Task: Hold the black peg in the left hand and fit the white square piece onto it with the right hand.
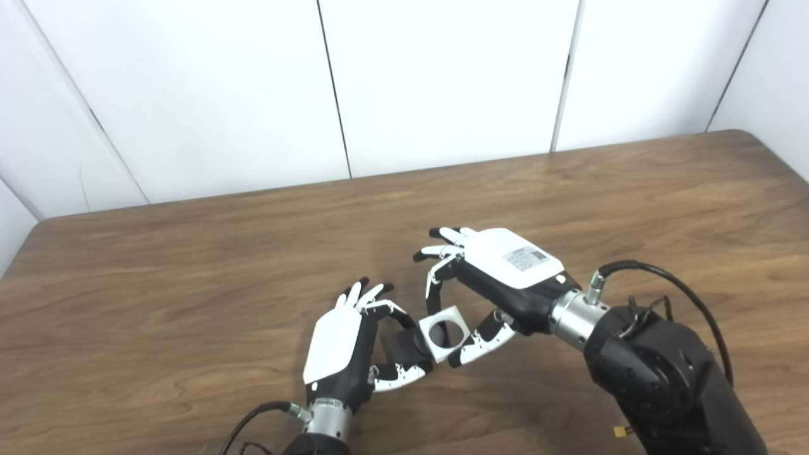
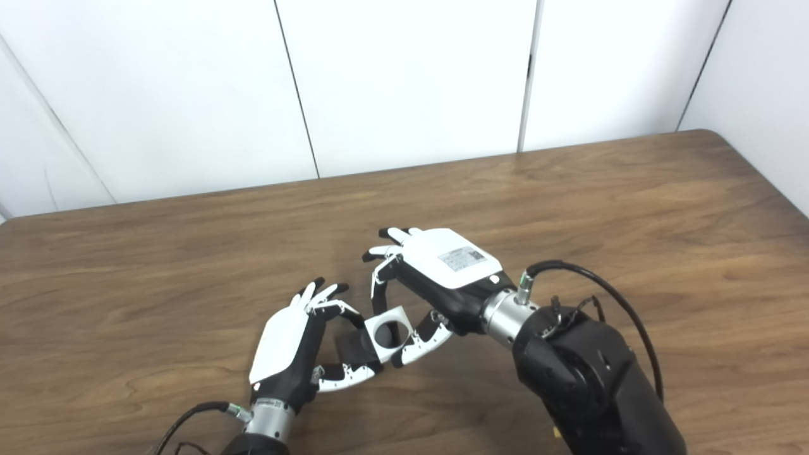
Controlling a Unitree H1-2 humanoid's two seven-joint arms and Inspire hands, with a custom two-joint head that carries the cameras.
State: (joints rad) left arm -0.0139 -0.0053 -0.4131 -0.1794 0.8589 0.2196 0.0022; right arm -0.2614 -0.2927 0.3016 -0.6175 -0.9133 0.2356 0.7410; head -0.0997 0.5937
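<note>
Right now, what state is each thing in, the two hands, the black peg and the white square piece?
left hand: shut on the black peg.
black peg: held above the table, its tip at the piece's hole.
right hand: shut on the white square piece.
white square piece: held tilted, against the peg; seating unclear.

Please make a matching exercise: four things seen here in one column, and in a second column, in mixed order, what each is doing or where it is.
1. left hand
2. right hand
3. white square piece
4. table

a. held between the two hands, its round hole facing the camera
b. holds the black peg
c. brown wood, under both hands
d. holds the white square piece

Pairs: 1-b, 2-d, 3-a, 4-c
</note>
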